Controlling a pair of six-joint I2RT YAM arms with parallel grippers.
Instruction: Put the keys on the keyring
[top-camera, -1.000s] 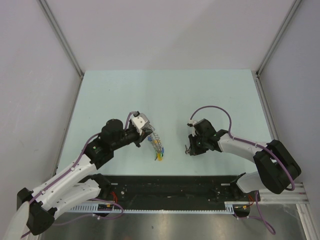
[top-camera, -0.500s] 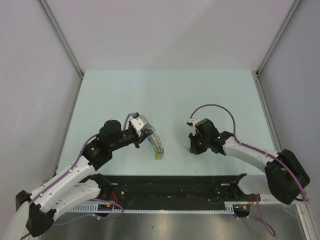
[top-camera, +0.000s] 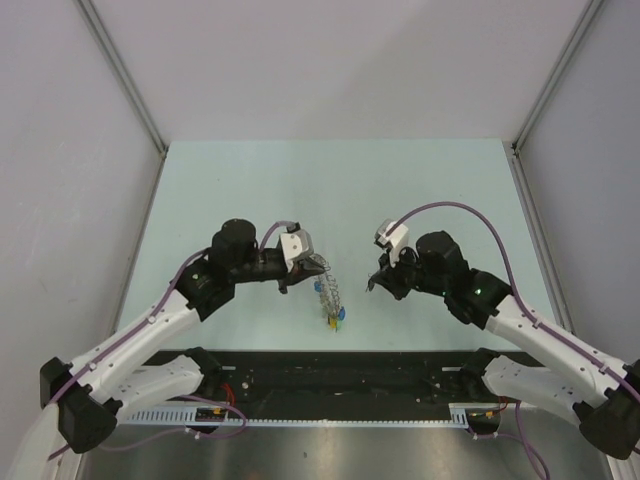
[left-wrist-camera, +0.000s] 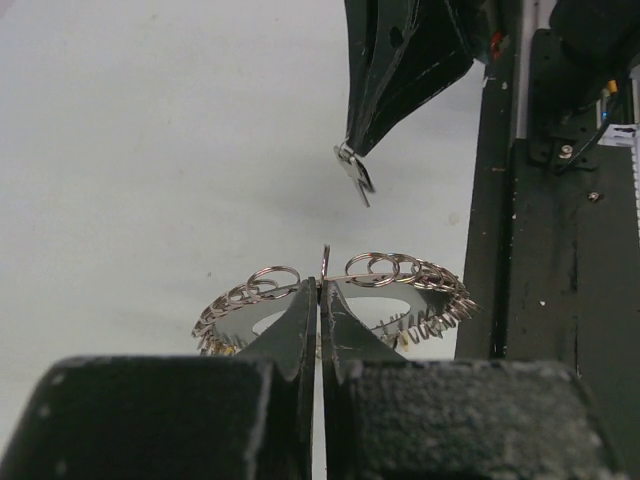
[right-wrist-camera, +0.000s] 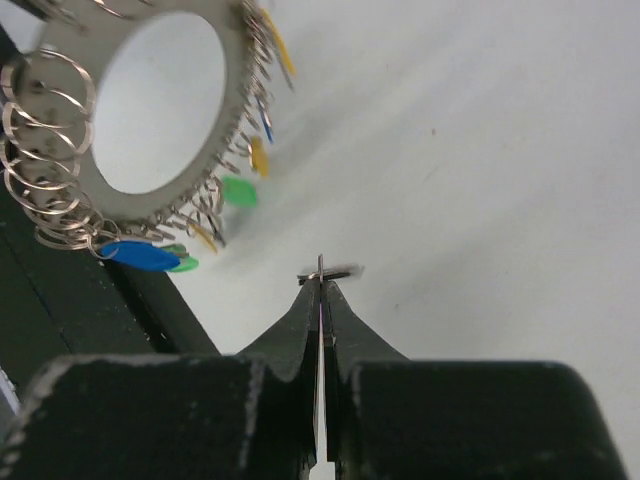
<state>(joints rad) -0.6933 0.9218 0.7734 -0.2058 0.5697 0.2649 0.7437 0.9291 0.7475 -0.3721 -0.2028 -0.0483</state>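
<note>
Silver keyring (left-wrist-camera: 400, 272) stands on edge above the pale table (top-camera: 420, 190), pinched at its upper rim by the left gripper (left-wrist-camera: 322, 292), whose jaws are pressed together on the thin band. Small wire loops crowd the rim on both sides of the grip. From above, the ring hangs just off that gripper's tip near the middle of the table, toward the near edge, with the keys (top-camera: 334, 316) dangling in a bunch below it.

The right wrist camera shows the ring as a flat toothed band at upper left, with blue, green and yellow key heads (right-wrist-camera: 140, 255) hanging from its loops along the lower and right rim.

The right gripper (right-wrist-camera: 320, 284) is closed tight on a small silver piece (right-wrist-camera: 330, 272), too thin and small to identify. It is held just beside the ring, apart from it, with the two gripper tips facing each other across a short gap.
</note>
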